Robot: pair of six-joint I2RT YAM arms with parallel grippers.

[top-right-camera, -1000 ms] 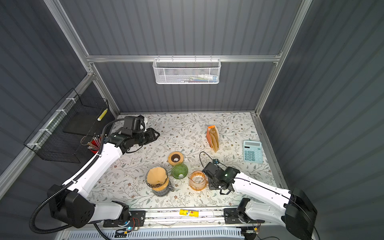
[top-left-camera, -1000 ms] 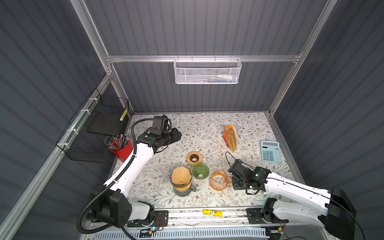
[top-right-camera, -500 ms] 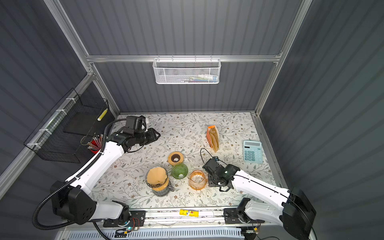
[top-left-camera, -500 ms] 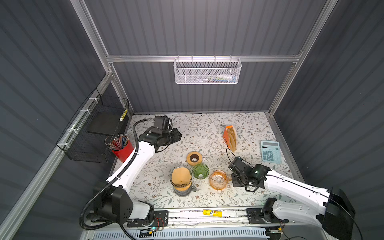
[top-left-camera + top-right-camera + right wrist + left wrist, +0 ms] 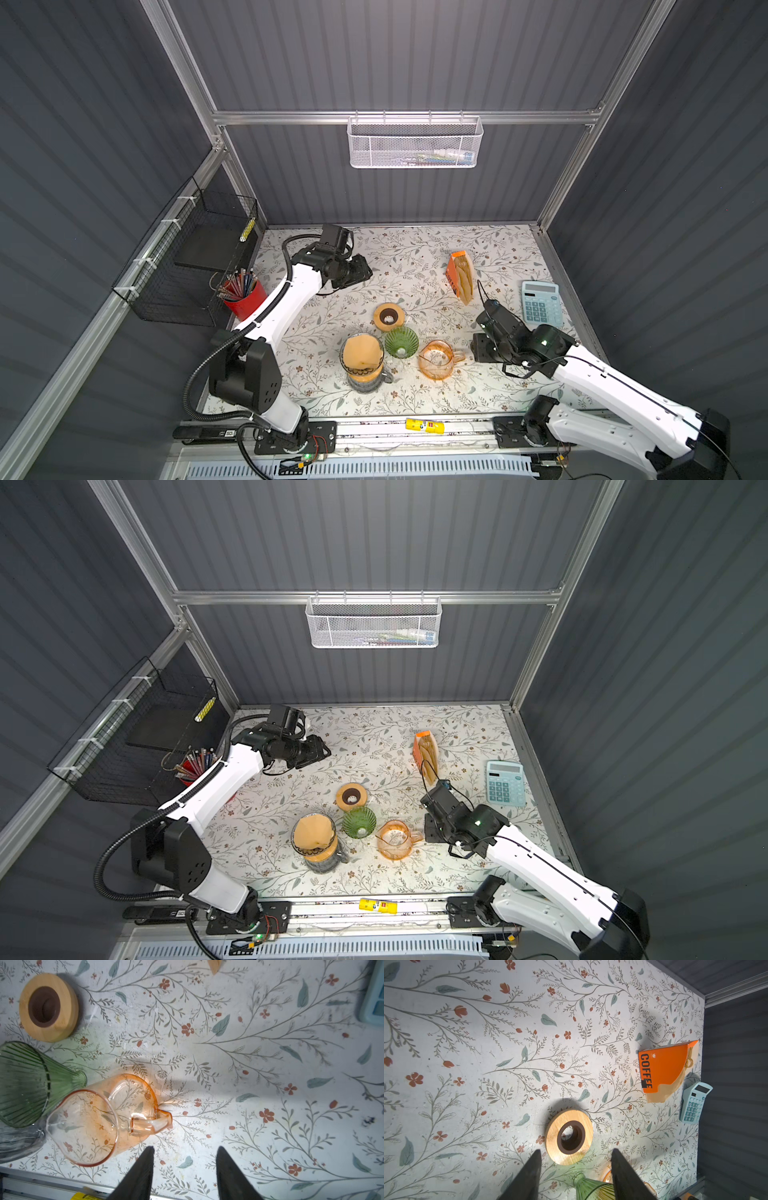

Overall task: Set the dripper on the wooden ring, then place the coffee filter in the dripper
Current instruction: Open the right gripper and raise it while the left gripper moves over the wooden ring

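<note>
The right gripper hovers over the counter with its jaws moderately apart and empty. Its wrist view shows this; the top views do not. Just ahead of it stands the pitcher, its handle turned toward the gripper and untouched. Past the pitcher is the green cone, and beside that only an edge of the gray jug shows. Only the top views show what the jug carries. The filter, a tan paper cone, sits mouth-up in the dripper on the jug, beyond the pitcher from the right gripper. Farther on, the left gripper is raised near the rear of the counter, well apart from the filter. Its jaws are likewise apart, with nothing between them. Its wrist view looks past the fingertips to the ring, then the box lettered COFFEE, then the calculator.
</note>
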